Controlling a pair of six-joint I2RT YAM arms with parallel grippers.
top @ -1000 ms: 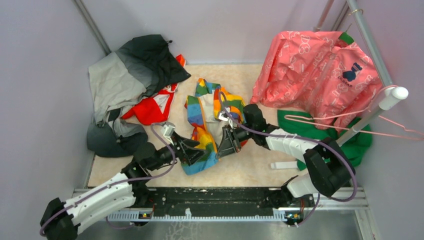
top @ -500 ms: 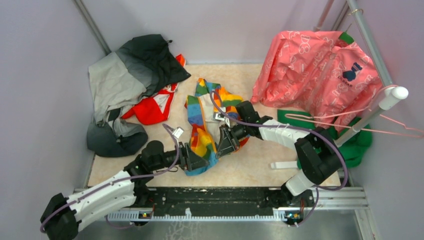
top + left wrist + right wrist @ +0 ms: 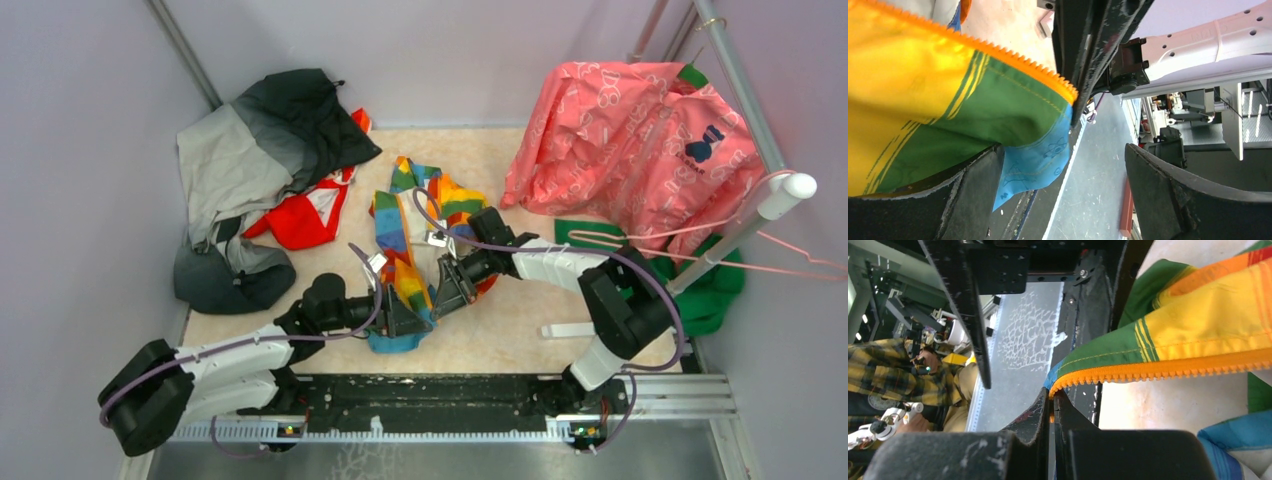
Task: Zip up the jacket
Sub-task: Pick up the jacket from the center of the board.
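The rainbow-striped jacket [image 3: 397, 243] lies open in the middle of the table, its orange zipper edges apart. My left gripper [image 3: 408, 320] is at the jacket's near bottom corner and stands wide open. In the left wrist view the blue and green hem [image 3: 1033, 150] drapes over one finger [image 3: 968, 200], the orange zipper teeth [image 3: 1013, 57] run above, and the gap to the other finger is free. My right gripper [image 3: 447, 292] is shut on the bottom end of the same front's zipper edge [image 3: 1148, 372]; its fingertips [image 3: 1042, 405] pinch the orange tape end.
A grey-and-black jacket [image 3: 250, 150] over a red garment [image 3: 300, 218] lies at the back left. A pink patterned garment [image 3: 630, 140] hangs from a rack pole [image 3: 745, 225] on the right, above green cloth [image 3: 705, 285] and a pink hanger [image 3: 800, 262].
My left arm has moved down and slightly to the right, to the jacket's bottom corner, and its jaws have opened fully. The right gripper has kept its grip, and that arm's elbow has swung left.
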